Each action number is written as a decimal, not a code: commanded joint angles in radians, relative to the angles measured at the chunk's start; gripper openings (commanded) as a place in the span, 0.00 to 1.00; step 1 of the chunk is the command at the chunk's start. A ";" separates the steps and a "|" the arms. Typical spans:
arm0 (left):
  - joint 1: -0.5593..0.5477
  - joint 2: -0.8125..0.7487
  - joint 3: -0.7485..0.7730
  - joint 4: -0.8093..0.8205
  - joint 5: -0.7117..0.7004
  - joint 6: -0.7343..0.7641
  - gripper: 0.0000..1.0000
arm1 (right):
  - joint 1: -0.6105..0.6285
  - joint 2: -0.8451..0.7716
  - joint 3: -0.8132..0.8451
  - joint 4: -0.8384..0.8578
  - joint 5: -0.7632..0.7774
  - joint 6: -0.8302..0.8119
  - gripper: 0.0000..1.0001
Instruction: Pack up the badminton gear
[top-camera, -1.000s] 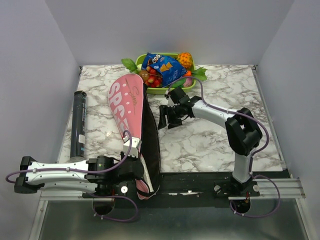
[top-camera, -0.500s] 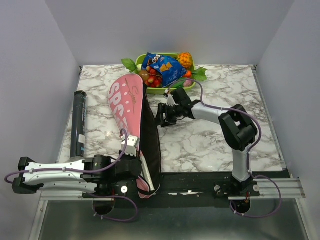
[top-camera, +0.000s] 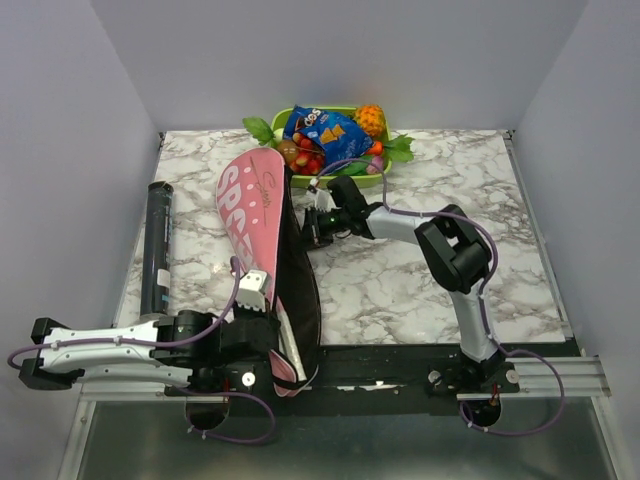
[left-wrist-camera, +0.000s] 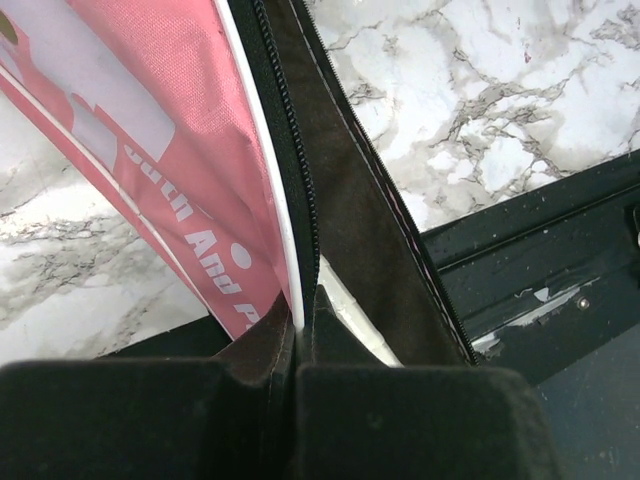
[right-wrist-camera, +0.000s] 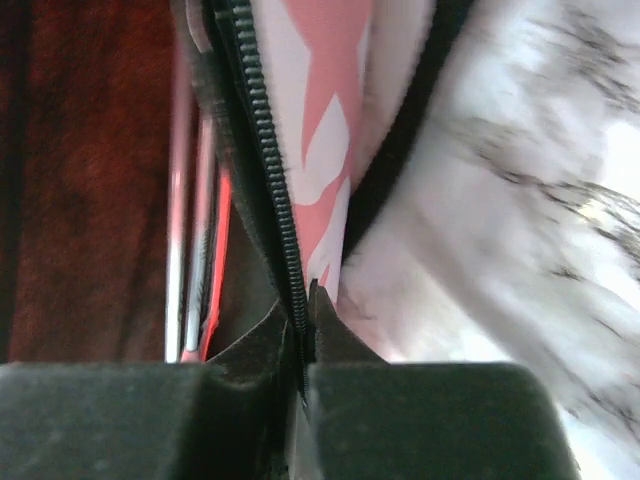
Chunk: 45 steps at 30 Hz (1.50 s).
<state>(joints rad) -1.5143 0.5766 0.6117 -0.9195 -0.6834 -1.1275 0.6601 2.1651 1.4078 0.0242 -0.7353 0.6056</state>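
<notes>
The bag (top-camera: 255, 215) lies flat on the left half of the table (top-camera: 430, 290), with its long axis running from the far side to the near edge. Its broad round head points away from me, towards the tray (top-camera: 330, 182) of toy fruit. Its narrow end points at the arm bases and reaches over the dark strip at the table's near edge. The lettered pink face is up, and the right-hand side gapes along the zip, showing the dark lining (top-camera: 300, 270). The tube (top-camera: 157, 245) lies apart on the left, close to the wall and nearly parallel with the bag.

The left arm lies low along the near edge, folded, with its elbow out at the far left and its forearm coming back right to the bag. The left gripper (top-camera: 275, 335) meets the bag at its narrow end. In the wrist view its fingers are pinched tight on the white-piped edge of the pink panel beside the zip, with no gap between them.

The right arm rises from its base at the right and bends at a raised elbow over the table. Its forearm reaches left to the bag's open side, about halfway along. The right gripper (top-camera: 312, 228) is clenched on the zip edge, and the wrist view shows the zip teeth running straight down into the closed fingertips. Left of the zip, inside the opening, thin pink and white strips show against the lining, but I cannot tell what they are
</notes>
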 joint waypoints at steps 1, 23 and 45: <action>-0.007 -0.049 0.045 -0.007 -0.084 -0.032 0.01 | 0.036 -0.013 0.071 0.063 -0.114 0.000 0.01; 0.000 0.534 0.999 -0.578 -0.380 0.162 0.00 | 0.044 -0.518 0.380 -0.589 0.437 -0.294 0.01; 0.404 0.393 0.570 0.033 0.008 0.632 0.00 | -0.062 -0.942 -0.207 -0.659 0.622 -0.114 0.01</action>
<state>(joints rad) -1.1183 0.9379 1.1877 -1.0111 -0.6746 -0.5842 0.5972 1.2823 1.2854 -0.6228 -0.1688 0.3931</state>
